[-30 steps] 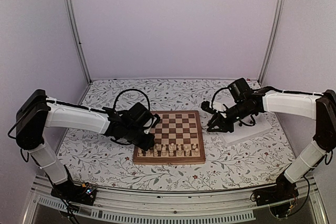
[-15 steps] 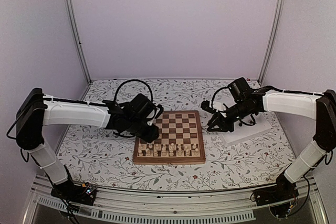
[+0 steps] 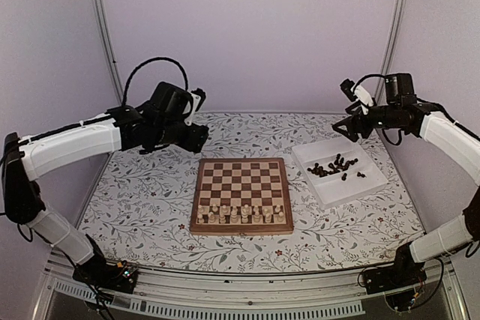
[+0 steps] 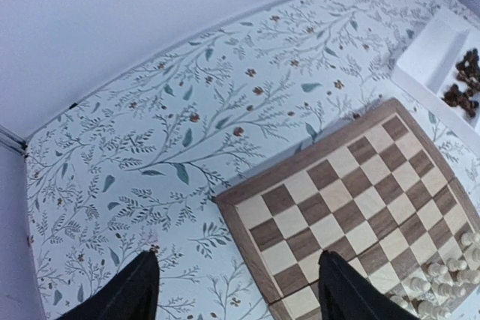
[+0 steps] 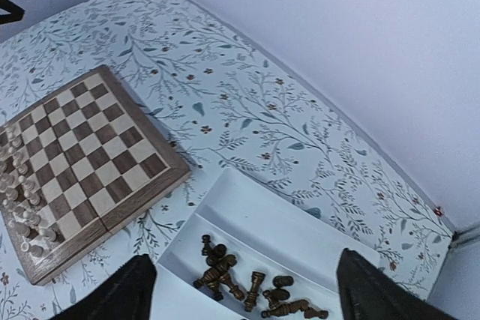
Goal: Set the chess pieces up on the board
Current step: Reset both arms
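The board [image 3: 241, 185] lies mid-table with cream chess pieces [image 3: 240, 215] lined along its two near rows. Several dark chess pieces [image 3: 336, 165] lie heaped in the white tray [image 3: 330, 189] to its right. My left gripper [image 3: 198, 137] hangs high beyond the board's far left corner, open and empty. In its wrist view its tips [image 4: 238, 254] straddle that corner of the board [image 4: 360, 200]. My right gripper [image 3: 347, 127] is raised behind the tray, open and empty. Its wrist view [image 5: 245, 257] looks down on the dark pieces [image 5: 240, 279].
The floral tablecloth [image 3: 135, 200] covers the table around the board. White walls and metal corner posts [image 3: 105, 35] close in the back and sides. The tray [image 5: 277, 222] has a bare far compartment.
Both arms have lifted and pulled back. The left left the board's near-left side for the back left; the right rose off the tray's left edge. Both grippers opened.
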